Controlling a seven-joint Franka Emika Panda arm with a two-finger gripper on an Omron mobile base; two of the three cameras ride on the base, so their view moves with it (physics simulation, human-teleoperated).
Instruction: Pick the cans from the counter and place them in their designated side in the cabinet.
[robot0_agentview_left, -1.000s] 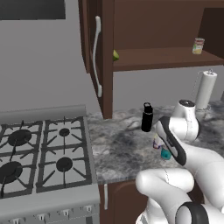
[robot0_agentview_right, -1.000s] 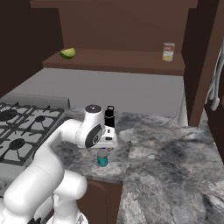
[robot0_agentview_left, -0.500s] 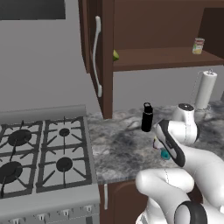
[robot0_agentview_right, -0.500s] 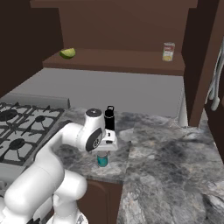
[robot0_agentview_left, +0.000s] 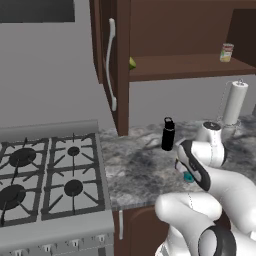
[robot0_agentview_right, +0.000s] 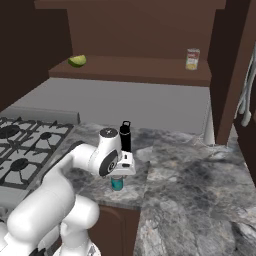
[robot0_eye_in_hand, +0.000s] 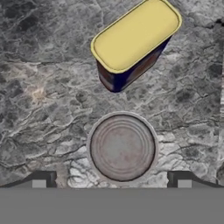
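Teal can (robot0_agentview_right: 117, 183) upright near the counter's (robot0_agentview_right: 200, 175) front edge, grey lid (robot0_eye_in_hand: 122, 148) facing up, dark blue can (robot0_eye_in_hand: 131, 43) (yellow-topped) just beyond. Directly above, gripper (robot0_eye_in_hand: 111, 180) spread wide, fingers (robot0_eye_in_hand: 43, 179) flanking the teal can, holding nothing.

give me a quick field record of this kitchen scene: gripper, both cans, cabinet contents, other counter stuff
gripper: gripper open, straddling the teal can from above
teal can: upright on the counter, grey lid toward the hand camera
blue can: yellow-topped blue can just beyond the teal one, apart from it
cabinet: cabinet open, door swung left
shelf contents: green fruit at the left, pale labelled can at the right
other counter items: black bottle, paper towel roll
stove: stove left of the counter
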